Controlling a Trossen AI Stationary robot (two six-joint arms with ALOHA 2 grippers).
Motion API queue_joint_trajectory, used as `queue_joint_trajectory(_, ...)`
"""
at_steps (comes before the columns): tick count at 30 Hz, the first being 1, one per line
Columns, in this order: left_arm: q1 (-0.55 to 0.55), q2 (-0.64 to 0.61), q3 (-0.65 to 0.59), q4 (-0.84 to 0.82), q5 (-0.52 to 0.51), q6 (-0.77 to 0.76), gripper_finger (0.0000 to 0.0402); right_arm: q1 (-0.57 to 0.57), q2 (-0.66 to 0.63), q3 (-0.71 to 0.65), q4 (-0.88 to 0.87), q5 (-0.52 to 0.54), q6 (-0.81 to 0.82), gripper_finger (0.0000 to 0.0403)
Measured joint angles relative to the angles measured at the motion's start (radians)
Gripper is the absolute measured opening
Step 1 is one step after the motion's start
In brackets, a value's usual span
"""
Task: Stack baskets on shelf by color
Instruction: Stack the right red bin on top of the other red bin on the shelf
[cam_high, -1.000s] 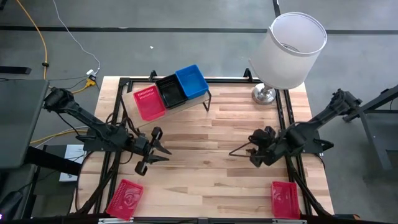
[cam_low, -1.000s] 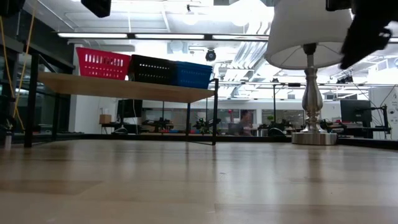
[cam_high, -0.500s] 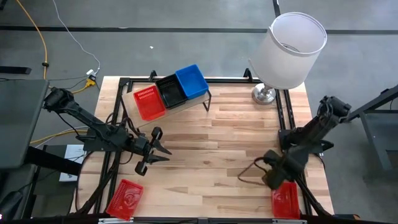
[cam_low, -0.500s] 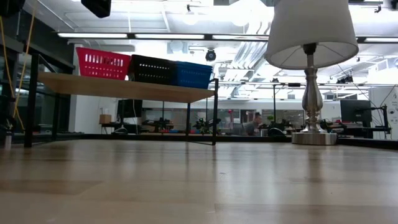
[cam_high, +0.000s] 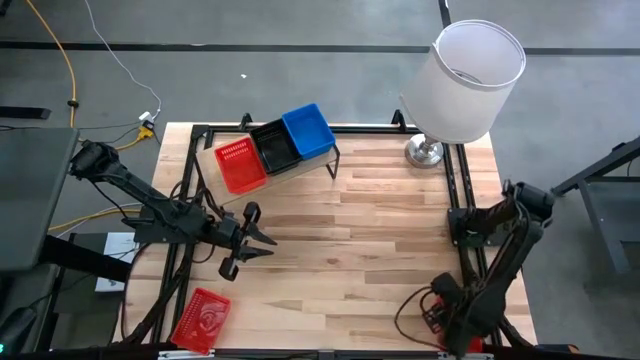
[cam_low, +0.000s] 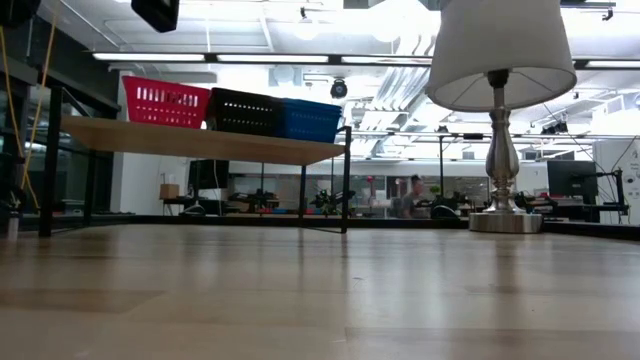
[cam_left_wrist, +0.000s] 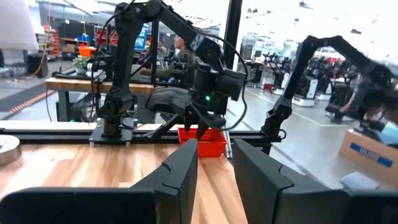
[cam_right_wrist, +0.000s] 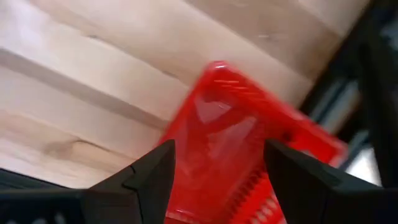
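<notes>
The high view looks straight down on the whole table (cam_high: 330, 250). The low view sits at tabletop level, facing the shelf (cam_low: 200, 140) both share. The left wrist view looks level across the table; the right wrist view, seemingly very close, faces down on a red basket (cam_right_wrist: 230, 149).

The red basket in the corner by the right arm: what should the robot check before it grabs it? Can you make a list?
1. Right end effector open: ok, fingers apart in the right wrist view.
2. Small red plastic ribbed basket lined up between the fingers: ok.
3. Fingers touching the basket: cannot tell.
4. Basket seen from above: not ok, the right arm covers nearly all of it in the high view.
5. Light wooden shelf on a black frame has a red basket to stack on: ok, beside the black basket and the blue basket.
6. Left end effector out of the way: ok, over the table's left side.
</notes>
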Motion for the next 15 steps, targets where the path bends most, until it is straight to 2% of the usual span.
queue_joint_trajectory(6, 0.000, 0.000, 0.000, 0.012, 0.000, -0.090, 0.0092, -0.002, 0.050, 0.008, 0.077, 0.073, -0.030, 0.0231)
queue_joint_trajectory(15, 0.000, 0.000, 0.000, 0.013, 0.000, -0.096, 0.0092, -0.002, 0.061, 0.008, 0.094, 0.077, -0.052, 0.0231)
